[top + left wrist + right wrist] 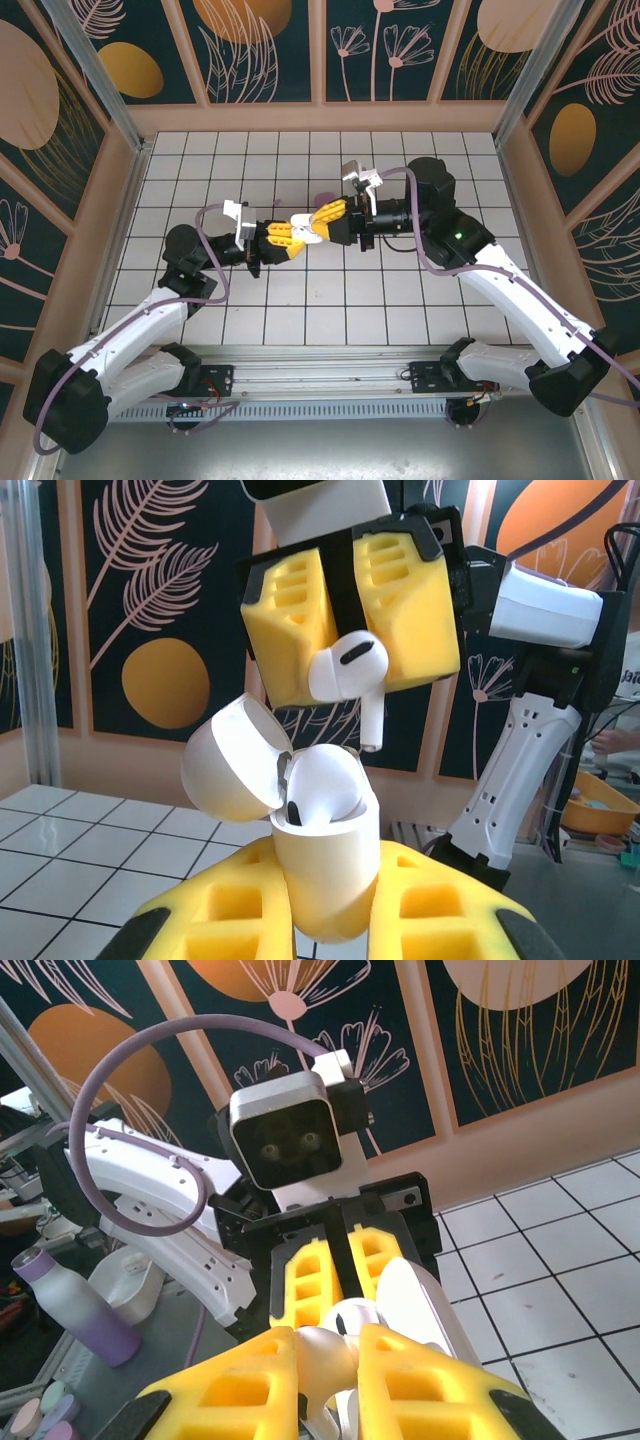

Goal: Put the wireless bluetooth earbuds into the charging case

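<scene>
The two arms meet in mid-air above the tiled counter. The left claw is closed tight on the white case, which it holds upright. The case's lid is swung open to the left. The right claw is closed on an earbud, pinching its head. The stem points down, just above the case's opening. A seated earbud already sits inside the case.
</scene>
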`<state>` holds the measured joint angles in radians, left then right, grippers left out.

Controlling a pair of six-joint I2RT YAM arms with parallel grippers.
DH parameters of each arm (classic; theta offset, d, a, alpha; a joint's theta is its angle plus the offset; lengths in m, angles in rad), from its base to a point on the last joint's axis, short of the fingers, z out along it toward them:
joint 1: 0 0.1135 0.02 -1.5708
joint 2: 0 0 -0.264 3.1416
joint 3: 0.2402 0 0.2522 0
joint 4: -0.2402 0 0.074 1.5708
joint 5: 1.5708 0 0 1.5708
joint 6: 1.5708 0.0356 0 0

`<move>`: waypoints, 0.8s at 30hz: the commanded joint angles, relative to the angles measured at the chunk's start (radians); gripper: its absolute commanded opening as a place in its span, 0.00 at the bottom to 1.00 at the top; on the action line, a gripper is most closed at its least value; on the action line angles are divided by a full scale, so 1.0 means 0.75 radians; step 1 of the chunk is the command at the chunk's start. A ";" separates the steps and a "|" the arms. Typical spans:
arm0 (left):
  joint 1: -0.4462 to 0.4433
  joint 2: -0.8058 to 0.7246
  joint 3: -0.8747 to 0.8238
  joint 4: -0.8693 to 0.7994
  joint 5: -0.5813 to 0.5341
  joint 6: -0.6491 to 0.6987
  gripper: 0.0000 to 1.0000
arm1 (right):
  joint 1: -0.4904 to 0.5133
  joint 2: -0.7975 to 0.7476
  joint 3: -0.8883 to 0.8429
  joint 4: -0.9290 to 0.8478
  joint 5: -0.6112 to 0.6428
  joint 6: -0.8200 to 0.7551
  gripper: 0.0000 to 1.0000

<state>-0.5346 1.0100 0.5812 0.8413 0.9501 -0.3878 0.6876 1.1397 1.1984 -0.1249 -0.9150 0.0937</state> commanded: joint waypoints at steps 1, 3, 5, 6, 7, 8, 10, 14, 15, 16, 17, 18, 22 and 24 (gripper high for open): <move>0.008 0.011 0.047 0.026 0.066 -0.022 0.00 | -0.012 -0.021 0.056 0.006 -0.040 -0.036 0.16; 0.008 0.017 0.057 0.026 0.078 -0.027 0.00 | -0.016 -0.015 0.060 -0.018 -0.044 -0.046 0.16; 0.008 0.018 0.063 0.026 0.087 -0.031 0.00 | -0.020 -0.010 0.065 -0.042 -0.055 -0.057 0.15; 0.009 0.017 0.067 0.025 0.091 -0.032 0.00 | -0.021 -0.006 0.065 -0.050 -0.058 -0.059 0.15; 0.008 0.016 0.070 0.028 0.093 -0.035 0.00 | -0.025 -0.008 0.063 -0.057 -0.062 -0.061 0.15; 0.008 0.015 0.071 0.029 0.097 -0.041 0.00 | -0.027 -0.008 0.063 -0.064 -0.066 -0.063 0.15; 0.009 0.008 0.073 0.041 0.104 -0.055 0.00 | -0.035 -0.009 0.065 -0.078 -0.074 -0.070 0.15; 0.007 0.001 0.078 0.064 0.118 -0.088 0.00 | -0.049 -0.008 0.060 -0.100 -0.084 -0.086 0.15; 0.009 0.000 0.080 0.068 0.120 -0.094 0.00 | -0.053 -0.006 0.058 -0.101 -0.090 -0.087 0.15; 0.008 -0.004 0.080 0.067 0.121 -0.099 0.00 | -0.056 -0.006 0.060 -0.105 -0.101 -0.088 0.14; 0.007 -0.007 0.080 0.067 0.120 -0.101 0.00 | -0.056 -0.003 0.061 -0.109 -0.113 -0.088 0.14; 0.007 -0.009 0.080 0.067 0.120 -0.102 0.00 | -0.058 0.000 0.064 -0.113 -0.124 -0.087 0.14; 0.008 -0.011 0.085 0.081 0.122 -0.119 0.00 | -0.064 0.000 0.066 -0.130 -0.165 -0.090 0.14; 0.007 -0.011 0.085 0.105 0.124 -0.140 0.00 | -0.064 0.002 0.067 -0.137 -0.184 -0.092 0.13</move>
<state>-0.5346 1.0210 0.6060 0.8421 1.0222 -0.4633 0.6468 1.1397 1.2114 -0.1932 -0.9974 0.0502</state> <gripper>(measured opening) 0.123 0.135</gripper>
